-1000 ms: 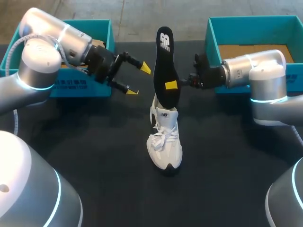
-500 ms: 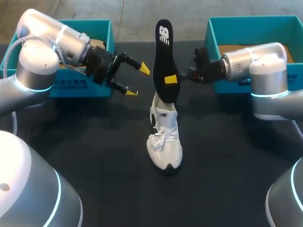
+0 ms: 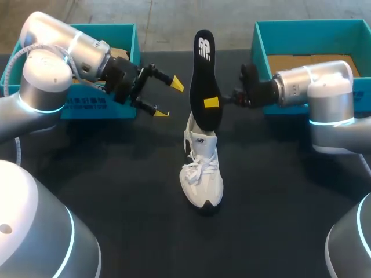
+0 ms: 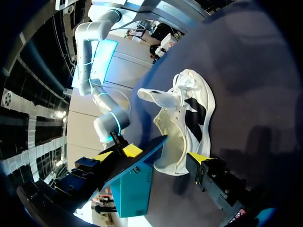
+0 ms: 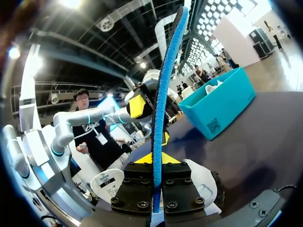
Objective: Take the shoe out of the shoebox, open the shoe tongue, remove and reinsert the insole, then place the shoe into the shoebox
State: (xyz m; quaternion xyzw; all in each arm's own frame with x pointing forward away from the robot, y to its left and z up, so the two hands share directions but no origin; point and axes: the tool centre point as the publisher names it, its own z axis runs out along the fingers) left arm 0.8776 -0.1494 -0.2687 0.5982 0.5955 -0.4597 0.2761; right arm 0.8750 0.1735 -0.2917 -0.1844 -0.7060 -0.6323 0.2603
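A white shoe (image 3: 202, 174) stands on the dark table, toe toward me. Above its heel opening hangs the black insole (image 3: 204, 75), upright, with my right gripper (image 3: 211, 103) shut on its lower part from the right. In the right wrist view the insole (image 5: 165, 85) runs edge-on, blue, straight out between the shut gripper (image 5: 156, 163), and the shoe (image 5: 204, 178) lies under it. My left gripper (image 3: 168, 98) stands open just left of the insole, touching nothing. In the left wrist view the shoe (image 4: 189, 118) lies ahead of the open gripper (image 4: 150, 157), with the insole (image 4: 142, 156) beyond its tips.
A teal shoebox (image 3: 124, 43) sits at the back left behind my left arm, and shows beside the left gripper as the shoebox (image 4: 132, 191). A second teal box (image 3: 313, 35) sits at the back right behind my right arm.
My right gripper raised the insole a little, then brought it back down and slightly right. The left arm and the shoe have hardly moved.
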